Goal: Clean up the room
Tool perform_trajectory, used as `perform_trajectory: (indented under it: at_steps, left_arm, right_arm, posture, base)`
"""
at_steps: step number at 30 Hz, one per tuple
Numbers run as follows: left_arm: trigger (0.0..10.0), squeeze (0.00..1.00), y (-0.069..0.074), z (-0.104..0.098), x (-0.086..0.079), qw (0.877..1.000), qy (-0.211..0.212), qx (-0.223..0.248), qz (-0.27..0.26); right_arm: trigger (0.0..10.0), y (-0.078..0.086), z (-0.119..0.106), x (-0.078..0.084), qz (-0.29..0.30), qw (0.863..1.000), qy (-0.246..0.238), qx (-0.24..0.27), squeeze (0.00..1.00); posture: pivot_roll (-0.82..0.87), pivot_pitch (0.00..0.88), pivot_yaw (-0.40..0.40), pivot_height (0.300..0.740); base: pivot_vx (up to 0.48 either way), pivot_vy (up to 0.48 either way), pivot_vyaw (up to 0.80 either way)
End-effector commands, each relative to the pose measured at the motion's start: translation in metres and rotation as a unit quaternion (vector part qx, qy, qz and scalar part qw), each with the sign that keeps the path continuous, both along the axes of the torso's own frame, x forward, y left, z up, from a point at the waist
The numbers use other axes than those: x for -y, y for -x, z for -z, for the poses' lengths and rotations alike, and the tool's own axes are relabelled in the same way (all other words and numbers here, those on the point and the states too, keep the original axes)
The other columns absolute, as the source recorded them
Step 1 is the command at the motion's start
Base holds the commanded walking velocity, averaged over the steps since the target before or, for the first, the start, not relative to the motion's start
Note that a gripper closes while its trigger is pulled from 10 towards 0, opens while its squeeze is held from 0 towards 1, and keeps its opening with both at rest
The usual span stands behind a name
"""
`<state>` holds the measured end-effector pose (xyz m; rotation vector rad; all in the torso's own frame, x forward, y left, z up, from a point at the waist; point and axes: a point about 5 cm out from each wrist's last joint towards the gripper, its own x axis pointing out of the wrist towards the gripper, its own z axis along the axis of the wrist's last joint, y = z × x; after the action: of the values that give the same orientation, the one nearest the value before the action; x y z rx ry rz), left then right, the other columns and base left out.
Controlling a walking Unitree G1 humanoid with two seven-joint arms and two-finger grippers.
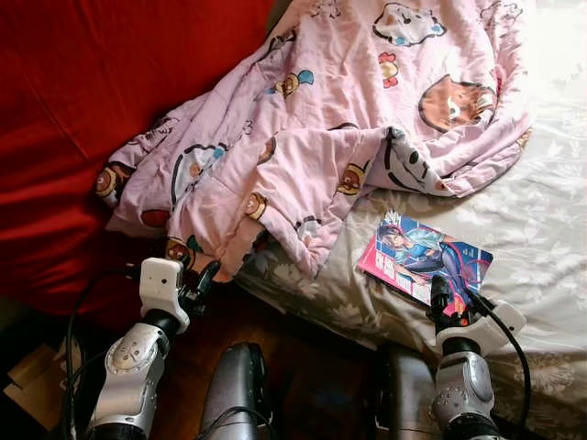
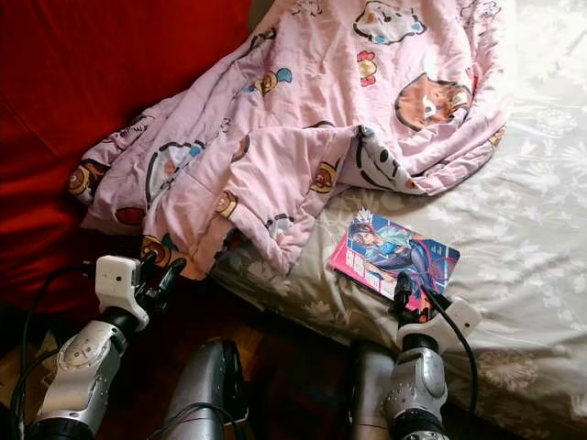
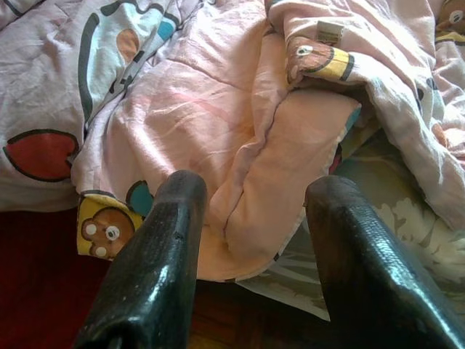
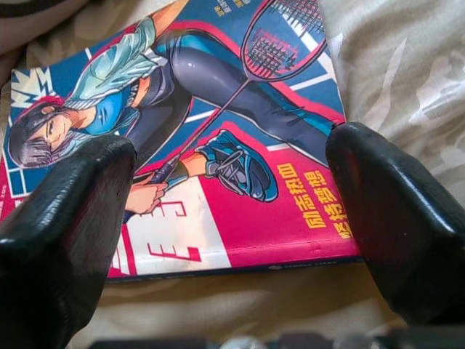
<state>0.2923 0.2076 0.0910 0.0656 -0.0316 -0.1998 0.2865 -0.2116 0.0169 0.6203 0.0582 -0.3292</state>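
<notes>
Nearest me, dark wooden floor (image 1: 312, 367) shows between both arms. My right pincer (image 4: 232, 211) is open, fingers spread either side of the near edge of a glossy comic book with a badminton player on its pink-and-blue cover (image 1: 425, 258), which lies flat on the pale floral bedsheet (image 1: 541, 238). My left pincer (image 3: 251, 218) is open too, at the hanging corner of the crumpled pink cartoon-print quilt (image 1: 321, 110). Farther left, red fabric (image 1: 83, 82) lies alongside the quilt.

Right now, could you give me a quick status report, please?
Right gripper open over the book's near edge. Left gripper open at the blanket's hanging corner. Book flat on the bed, nothing on it.
</notes>
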Motion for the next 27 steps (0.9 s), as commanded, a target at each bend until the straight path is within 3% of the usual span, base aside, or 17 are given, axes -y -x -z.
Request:
perform_trajectory:
  at_steps: [1,10,27]
  left_arm:
    - [10.0,0.0,0.007,0.007,-0.006,1.0,-0.021,-0.017,-0.001]
    - [10.0,0.0,0.007,0.008,-0.007,1.0,-0.024,-0.018,-0.002]
    - [10.0,0.0,0.009,0.012,-0.008,0.999,-0.031,-0.024,-0.003]
  right_arm:
    - [10.0,0.011,0.015,-0.003,0.002,0.999,-0.019,-0.031,0.0]
    - [10.0,0.006,0.002,0.005,0.02,1.0,-0.012,0.017,0.0]
    - [10.0,0.012,0.007,0.006,0.026,0.999,-0.016,0.013,0.0]
  posture:
    - [0.08,0.308,0.116,0.596]
    - [0.07,0.309,0.117,0.596]
    - [0.07,0.304,0.114,0.596]
  base:
    - [0.0,0.0,0.0]
    - [0.0,0.0,0.0]
    - [0.0,0.0,0.0]
